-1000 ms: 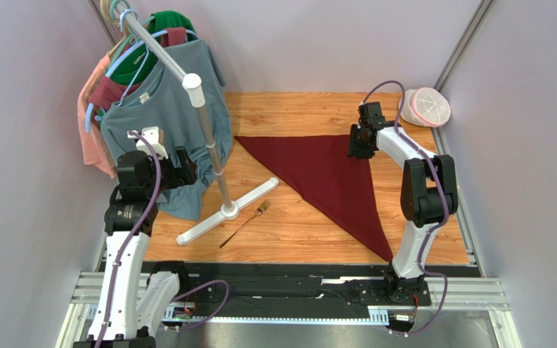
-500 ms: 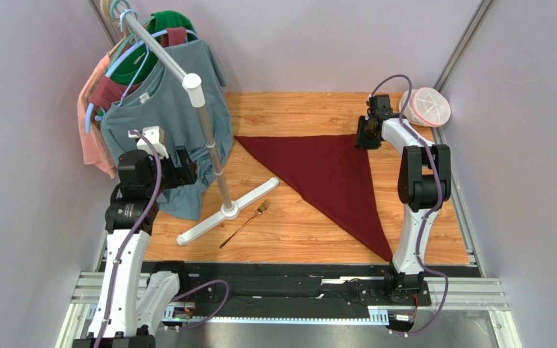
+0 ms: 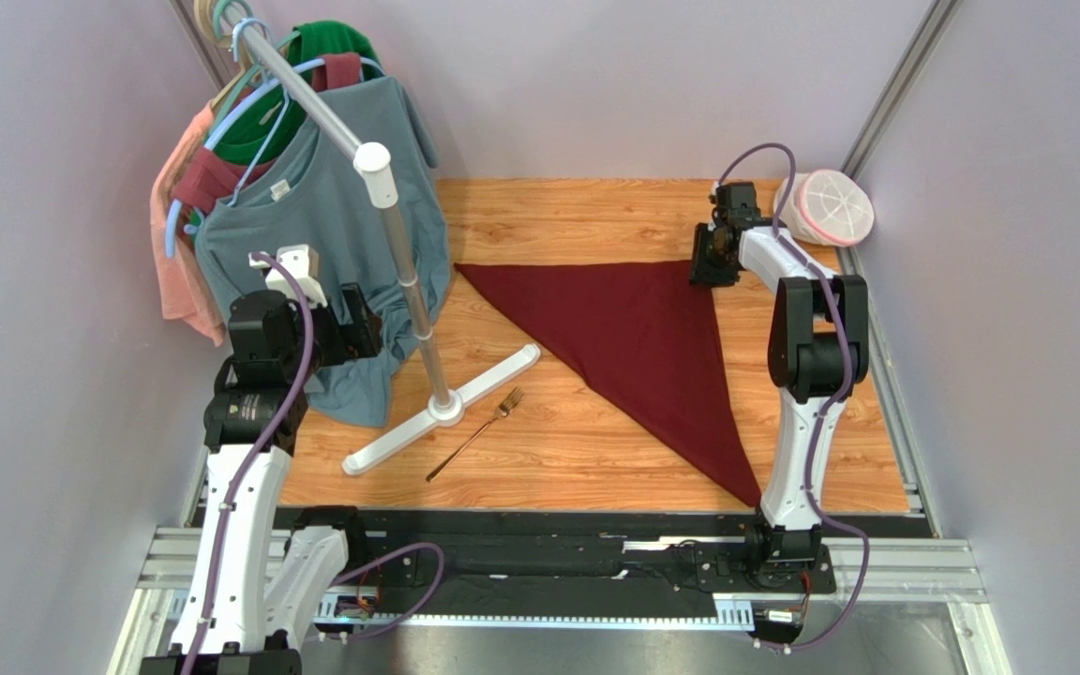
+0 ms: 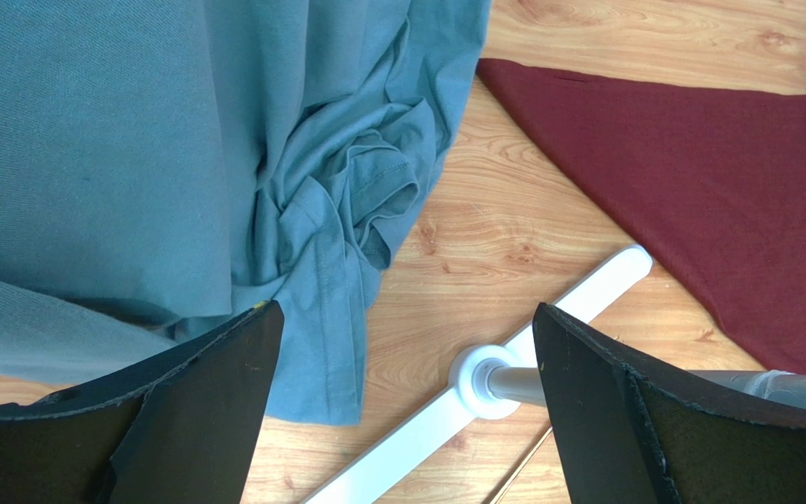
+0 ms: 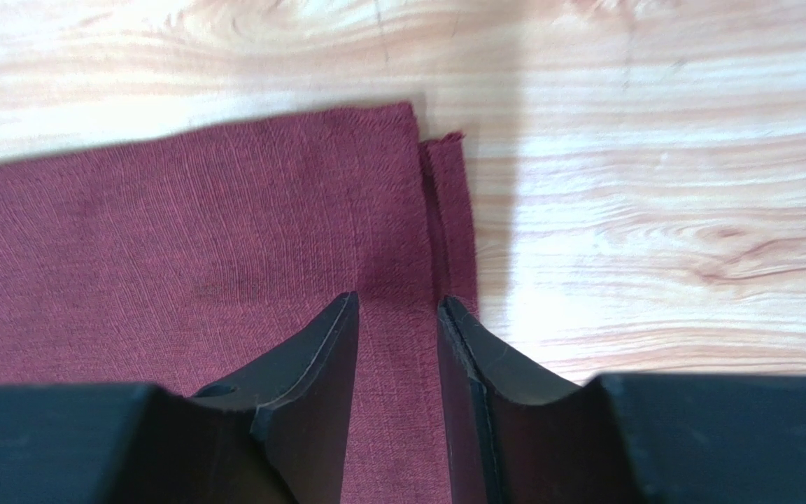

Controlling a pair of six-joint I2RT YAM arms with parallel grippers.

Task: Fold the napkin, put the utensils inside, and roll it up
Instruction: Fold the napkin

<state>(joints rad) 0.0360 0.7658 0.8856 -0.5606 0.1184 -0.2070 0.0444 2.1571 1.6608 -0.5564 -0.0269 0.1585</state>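
Okay — maroon napkin (image 3: 630, 345) lies flat as a folded triangle on the wooden table (image 3: 574, 211), fork (image 3: 475, 433) off its left edge, beside the white rack base (image 3: 440, 412). Right gripper (image 5: 399, 305) sits over the napkin's far right corner, jaws a narrow slit apart, cloth flat between, nothing pinched. Left gripper (image 4: 405, 315) gapes wide, empty, by the teal shirt (image 3: 320, 225) — the 2 arms well apart.

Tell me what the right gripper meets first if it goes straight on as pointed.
The napkin: its doubled corner lies directly ahead of the right gripper, with the wooden table right beneath it.
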